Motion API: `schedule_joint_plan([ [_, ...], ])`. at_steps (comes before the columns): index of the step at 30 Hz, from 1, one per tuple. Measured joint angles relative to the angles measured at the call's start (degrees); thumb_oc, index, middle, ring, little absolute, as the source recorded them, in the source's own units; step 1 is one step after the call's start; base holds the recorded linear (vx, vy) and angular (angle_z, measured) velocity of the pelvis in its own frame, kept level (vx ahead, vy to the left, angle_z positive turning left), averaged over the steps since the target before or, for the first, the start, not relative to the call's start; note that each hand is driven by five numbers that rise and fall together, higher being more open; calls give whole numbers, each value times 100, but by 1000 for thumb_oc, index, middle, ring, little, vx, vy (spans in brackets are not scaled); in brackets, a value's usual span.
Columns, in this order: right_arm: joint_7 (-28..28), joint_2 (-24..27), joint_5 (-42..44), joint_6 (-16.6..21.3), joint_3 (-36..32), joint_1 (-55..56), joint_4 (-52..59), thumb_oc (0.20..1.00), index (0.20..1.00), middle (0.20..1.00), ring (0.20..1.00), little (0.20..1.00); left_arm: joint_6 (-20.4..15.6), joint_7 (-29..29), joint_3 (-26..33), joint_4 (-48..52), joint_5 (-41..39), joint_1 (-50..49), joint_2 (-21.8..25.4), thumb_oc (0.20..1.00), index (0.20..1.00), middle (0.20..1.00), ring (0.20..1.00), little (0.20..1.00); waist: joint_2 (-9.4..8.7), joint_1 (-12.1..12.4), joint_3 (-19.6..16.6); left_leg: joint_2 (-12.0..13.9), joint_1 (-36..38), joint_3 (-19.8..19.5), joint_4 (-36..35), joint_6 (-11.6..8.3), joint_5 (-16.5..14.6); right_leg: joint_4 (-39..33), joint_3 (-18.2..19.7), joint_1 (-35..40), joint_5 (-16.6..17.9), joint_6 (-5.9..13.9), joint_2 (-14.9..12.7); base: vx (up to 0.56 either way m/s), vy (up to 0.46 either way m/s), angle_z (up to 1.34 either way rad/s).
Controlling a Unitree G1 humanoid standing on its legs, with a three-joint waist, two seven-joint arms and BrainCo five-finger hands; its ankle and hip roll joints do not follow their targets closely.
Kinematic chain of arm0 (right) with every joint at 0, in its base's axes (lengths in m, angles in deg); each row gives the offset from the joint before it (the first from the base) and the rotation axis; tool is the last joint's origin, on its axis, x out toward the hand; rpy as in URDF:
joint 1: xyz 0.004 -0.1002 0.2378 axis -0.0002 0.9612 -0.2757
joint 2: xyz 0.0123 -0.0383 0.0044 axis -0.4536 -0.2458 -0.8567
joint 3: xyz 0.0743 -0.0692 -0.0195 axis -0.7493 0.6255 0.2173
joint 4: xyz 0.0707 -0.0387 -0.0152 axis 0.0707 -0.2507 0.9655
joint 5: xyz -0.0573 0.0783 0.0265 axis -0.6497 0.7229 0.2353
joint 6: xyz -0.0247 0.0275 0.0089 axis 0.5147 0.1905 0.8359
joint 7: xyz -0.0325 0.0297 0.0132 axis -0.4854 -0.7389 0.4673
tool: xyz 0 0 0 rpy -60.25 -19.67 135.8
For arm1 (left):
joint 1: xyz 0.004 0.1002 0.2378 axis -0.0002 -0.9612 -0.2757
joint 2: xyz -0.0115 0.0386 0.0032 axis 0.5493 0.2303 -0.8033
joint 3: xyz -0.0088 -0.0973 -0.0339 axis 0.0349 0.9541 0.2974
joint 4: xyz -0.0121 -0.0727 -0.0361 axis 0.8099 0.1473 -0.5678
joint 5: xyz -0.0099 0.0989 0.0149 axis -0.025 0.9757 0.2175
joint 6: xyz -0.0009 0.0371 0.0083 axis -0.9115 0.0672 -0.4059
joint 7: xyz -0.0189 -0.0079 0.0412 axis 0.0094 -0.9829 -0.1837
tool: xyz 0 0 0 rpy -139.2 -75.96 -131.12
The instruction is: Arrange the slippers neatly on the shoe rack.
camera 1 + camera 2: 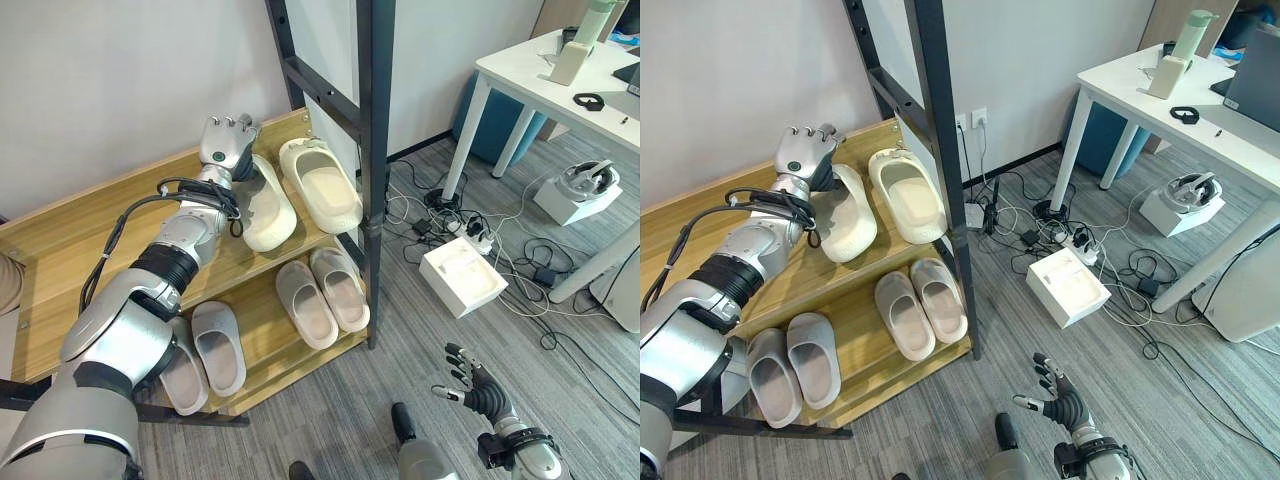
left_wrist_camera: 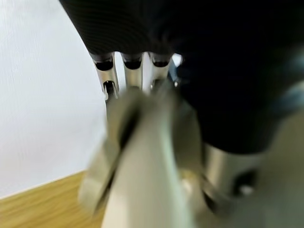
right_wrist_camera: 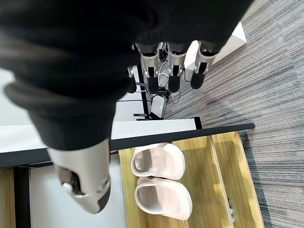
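**Setting the cream slipper square beside its mate**

We've got our left hand (image 1: 228, 143) up on the upper wooden shelf of the black-framed shoe rack (image 1: 60, 240), fingers opening over the toe end of a cream moulded foam slipper (image 1: 266, 205) — being let go at the slipper's 11 o'clock end, heel pointing toward 5. Its partner, the second cream foam slipper (image 1: 322, 183), lies just beside it toward 3 o'clock, close but apart, and the two splay slightly rather than running parallel.

Down on the lower shelf, a pair of beige-grey slippers (image 1: 322, 294) sits by the rack's black upright (image 1: 374, 150) and a pair of grey slippers (image 1: 205, 355) at 7 o'clock, both looking tidy already.

Our right hand (image 1: 472, 385) hangs low over the grey carpet (image 1: 400, 360), fingers spread loose, nothing in it.

To do this well, we judge the released slipper wants a small swivel until its side runs parallel with its mate, heels level — then lift the hand straight up, so the fingers don't drag it askew. The hold near the heel rim looks shallow; a slow move should keep it from slipping.
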Motion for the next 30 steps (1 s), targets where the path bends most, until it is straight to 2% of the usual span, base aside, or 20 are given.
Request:
schedule_joint_plan([
  [1,2,0,12,-1,1,20,0,1000,1000,1000,1000,1000,1,-14,47,298,-2,-33,6,1000,1000,1000,1000,1000,-4,40,3,0,0,-42,0,0,1,0,-37,27,5,-10,-2,-16,-11,21],
  [3,5,-5,44,-3,-13,1,3,1000,1000,1000,1000,1000,-27,-38,697,1459,1,-483,17,1000,1000,1000,1000,1000,-12,124,4,5,19,-124,0,0,0,0,-116,104,-16,-23,-5,-21,-14,20],
  [7,2,-17,45,-39,-42,-13,4,1000,1000,1000,1000,1000,-146,-122,1508,2894,3,-1515,25,1000,1000,1000,1000,1000,-37,239,-7,22,19,-265,1,-2,2,1,-251,185,-42,-46,1,-17,-1,18],
  [9,1,-48,42,-76,-30,-96,-2,1000,1000,1000,1000,1000,-242,-259,1847,3179,-12,-2053,58,1000,1000,1000,1000,1000,-82,458,-17,12,14,-365,2,-2,8,-1,-317,244,-44,-46,-8,-31,3,19],
  [12,-3,-203,38,-175,-32,-142,-4,1000,1000,1000,1000,1000,-352,-322,2291,3612,-240,-2731,29,1000,1000,1000,1000,1000,-133,532,-22,7,5,-406,2,-2,10,-1,-391,261,-86,2,-23,-23,5,10],
  [17,-50,-490,-81,-215,-19,-284,-66,1000,1000,1000,1000,1000,-654,-441,2894,4075,-922,-3988,-434,1000,1000,1000,1000,1000,-172,686,-36,-5,23,-490,3,6,14,-3,-427,327,-103,-20,-38,-6,17,9],
  [20,-62,-521,-86,-301,-9,-359,-92,1000,1000,1000,1000,1000,-733,-486,2651,3930,-1127,-4093,-539,1000,1000,1000,1000,1000,-191,758,-48,-18,6,-569,6,9,20,-3,-538,367,-112,-24,-60,-5,6,15],
  [21,-71,-522,-115,-303,-11,-420,-92,1000,1000,1000,1000,1000,-767,-519,2670,3927,-1421,-4121,-636,1000,1000,1000,1000,1000,-190,772,-51,-22,4,-569,6,11,22,-2,-549,366,-113,-19,-64,0,0,0],
  [24,-175,-530,-134,-386,-14,-441,-92,1000,1000,1000,1000,1000,-1012,-815,2763,4012,-2822,-4815,-1396,1000,1000,1000,1000,1000,-147,769,-129,-32,22,-566,10,13,21,-2,-551,377,-118,-27,-75,0,0,0],
  [25,-184,-541,-134,-429,-14,-448,-92,1000,1000,1000,1000,1000,-1027,-971,2669,4018,-3290,-4994,-1501,1000,1000,1000,1000,1000,-147,770,-129,-30,21,-567,17,14,22,-2,-550,375,-118,-28,-72,0,0,0],
  [26,-183,-538,-132,-477,-11,-447,-92,1000,1000,1000,1000,1000,-1211,-1038,2657,4190,-4036,-5114,-1601,1000,1000,1000,1000,1000,-153,782,-133,-28,22,-567,31,15,22,-2,-550,378,-118,-29,-70,13,14,3],
  [27,-184,-530,-131,-587,-10,-618,-93,1000,1000,1000,1000,1000,-1297,-1365,2506,4227,-5179,-5085,-1598,1000,1000,1000,1000,1000,-114,817,-162,-41,40,-572,35,26,15,-3,-546,406,-146,12,-84,13,13,5],
  [28,-187,-527,-129,-643,-5,-730,-100,1000,1000,1000,1000,1000,-1316,-1412,2394,4217,-5464,-5059,-1598,1000,1000,1000,1000,1000,-100,825,-170,-39,66,-573,7,37,8,-3,-542,438,-161,31,-84,0,0,0],
  [29,-225,-498,-80,-732,58,-957,-156,1000,1000,1000,1000,1000,-1304,-1505,2236,4184,-6116,-4989,-1621,1000,1000,1000,1000,1000,-93,852,-192,-38,94,-568,5,95,-29,-3,-548,461,-168,25,-84,0,0,0],
  [30,-319,-245,112,-887,271,-1965,-574,1000,1000,1000,1000,1000,-1112,-1686,1255,4001,-7474,-4240,-1587,1000,1000,1000,1000,1000,-69,854,-273,-70,90,-567,2,80,-37,-3,-537,445,-166,15,-118,0,0,0],
])
